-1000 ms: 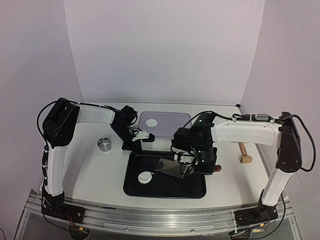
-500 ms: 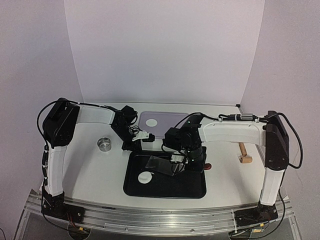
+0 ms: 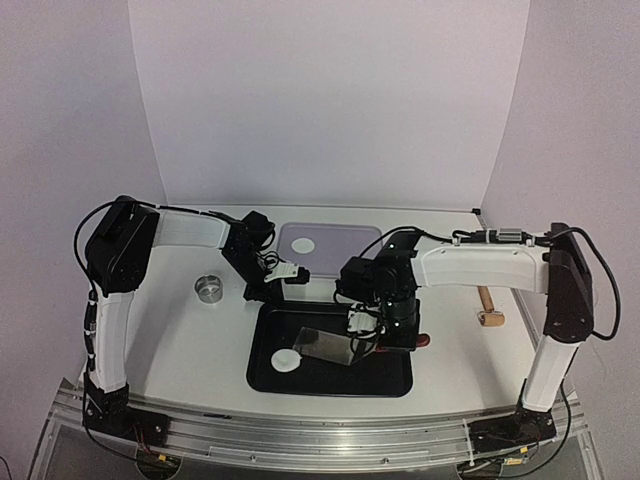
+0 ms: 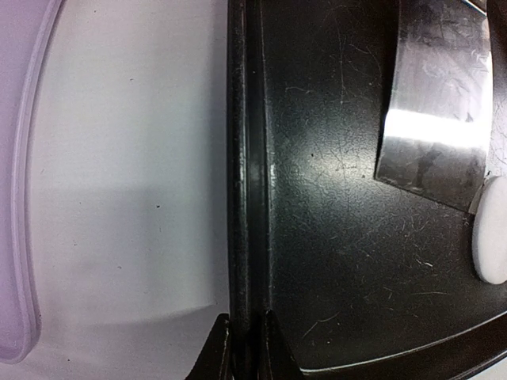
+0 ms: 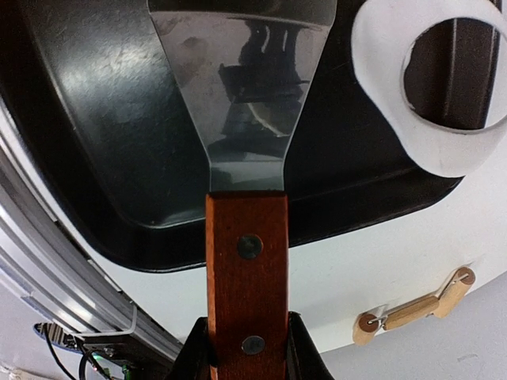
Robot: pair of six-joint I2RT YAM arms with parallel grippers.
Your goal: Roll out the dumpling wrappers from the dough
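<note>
- The table point(image 3: 180, 340) carries a black tray point(image 3: 330, 380) at the middle of its near edge. A pale mat point(image 3: 345, 245) sits just behind the tray, toward the far edge.
- The left gripper point(image 4: 247, 354) is nearly shut, pinching the tray's far rim close to its far left corner (a hold-down, I judge). If that pinch slips, the tray could skid under the blade's push.
- The right gripper point(image 5: 247, 348) is clamped narrow on the wooden handle of a spatula point(image 5: 242, 95). The steel blade lies low over the tray floor, its front edge aimed at the near wrapper.
- A dough ring point(image 5: 376, 67) with a hole lies in the tray just beside the blade, and a sideways swing could drag it along.
- The near wrapper point(image 3: 287, 361) lies flat toward the tray's near left corner, right at the blade's edge. I cannot tell whether they touch.
- The far wrapper point(image 3: 307, 244) rests on the left part of the mat.
- A blade held too steep would likely crumple or tear the near wrapper, or shove it into the tray wall, rather than slide beneath it.
- A steel ring point(image 3: 210, 289) sits left of the tray and a small rolling pin point(image 3: 488, 305) sits to its right, both apart from the work.
</note>
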